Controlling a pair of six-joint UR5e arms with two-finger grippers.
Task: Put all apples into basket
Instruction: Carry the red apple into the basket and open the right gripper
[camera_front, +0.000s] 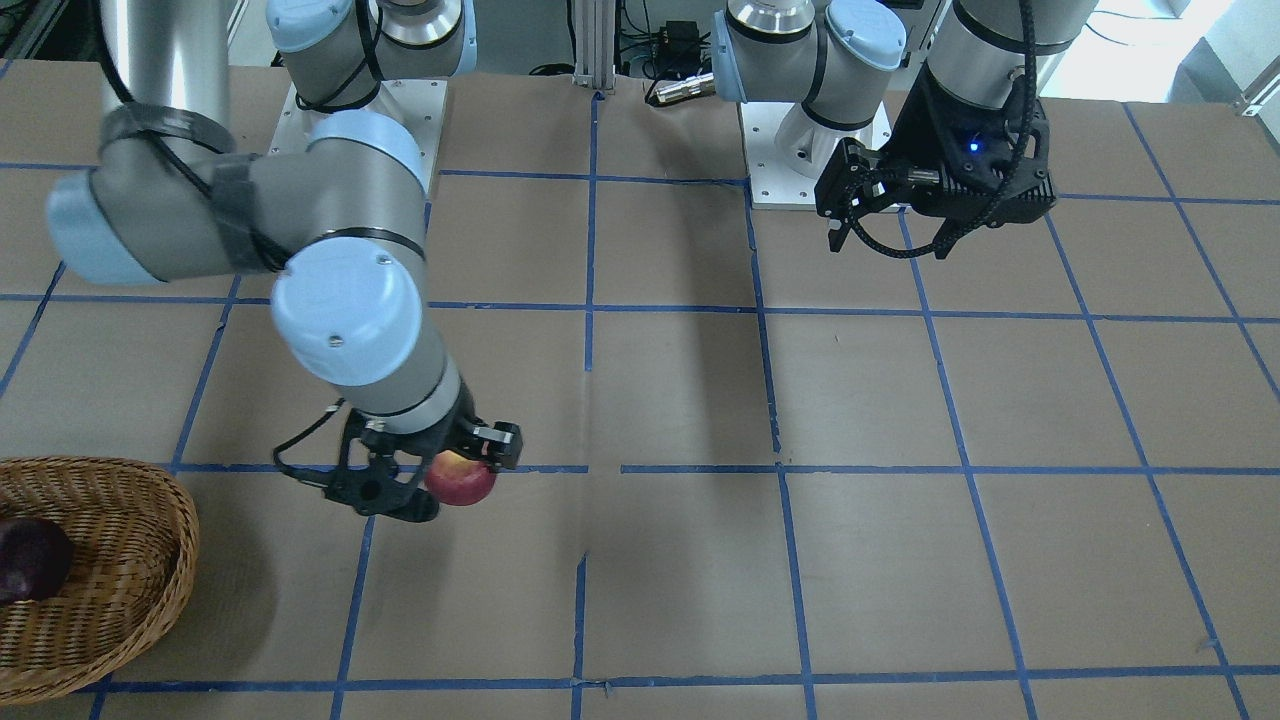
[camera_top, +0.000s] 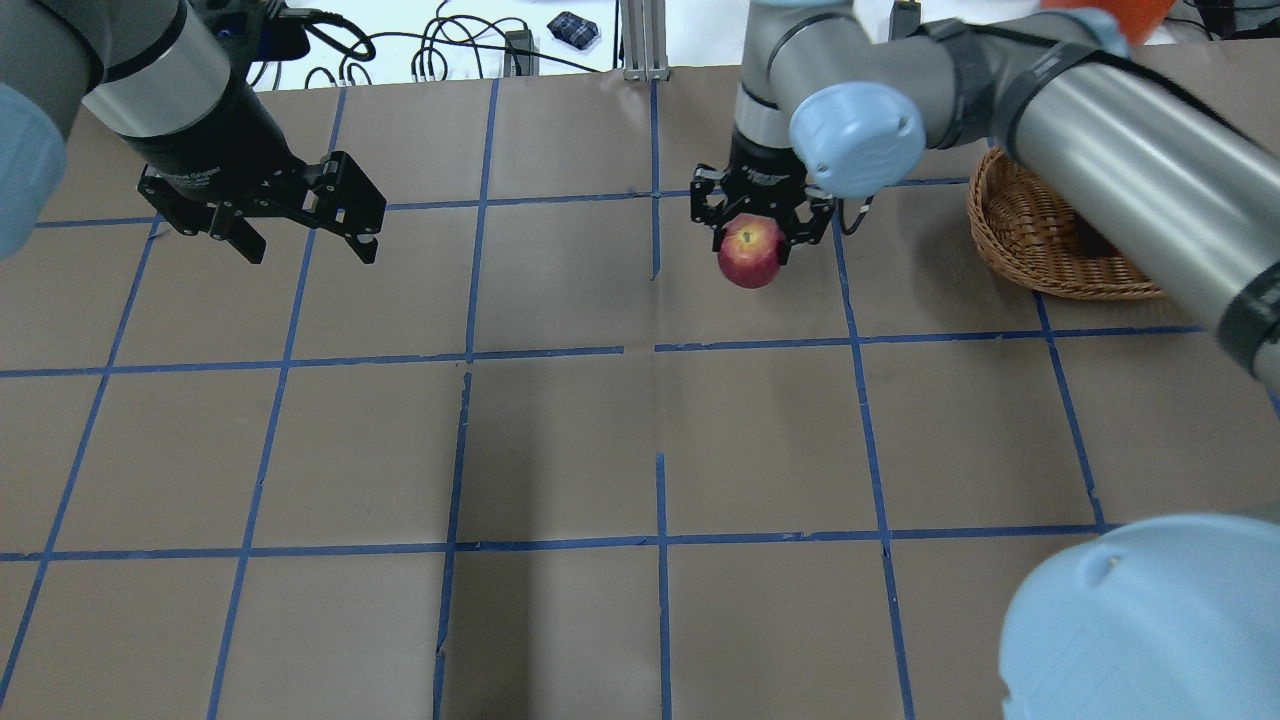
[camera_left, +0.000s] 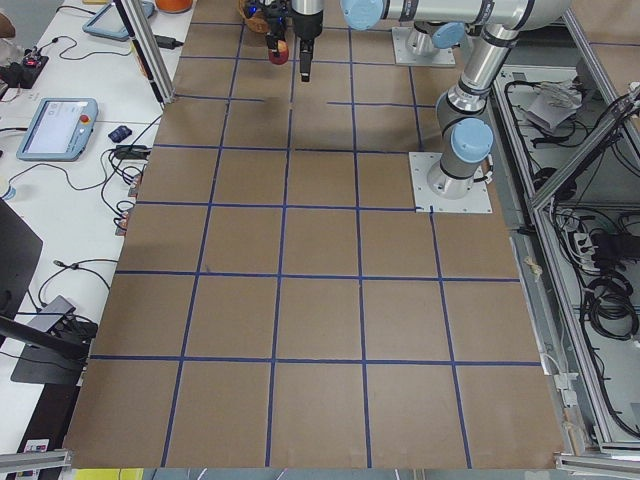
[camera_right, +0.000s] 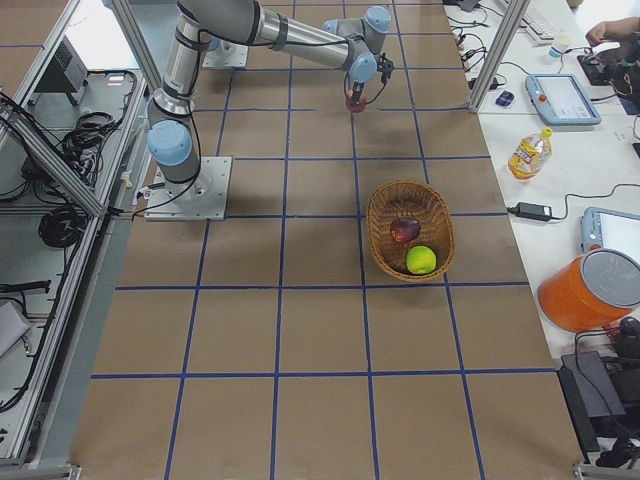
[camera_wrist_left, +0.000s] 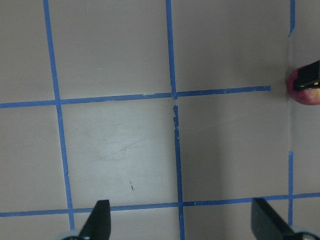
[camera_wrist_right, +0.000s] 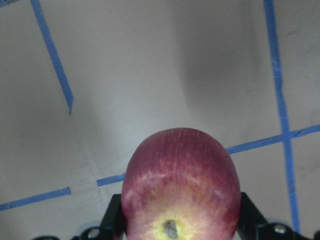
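Red apple (camera_wrist_right: 180, 185): grasped between the jaws of the right gripper (camera_top: 757, 240), above the table (camera_top: 560, 440), well apart from the basket (camera_right: 375, 225).
Basket: holds maroon apple (camera_right: 405, 230) and green apple (camera_right: 421, 260).
Left gripper (camera_top: 308, 250): jaws spread wide, empty, over bare table.

We can read no word, number or brand anywhere. The left gripper (camera_top: 308, 245) carries faint pale print on its body, and the bottle (camera_right: 527, 152) has a label, both too small for us to read.
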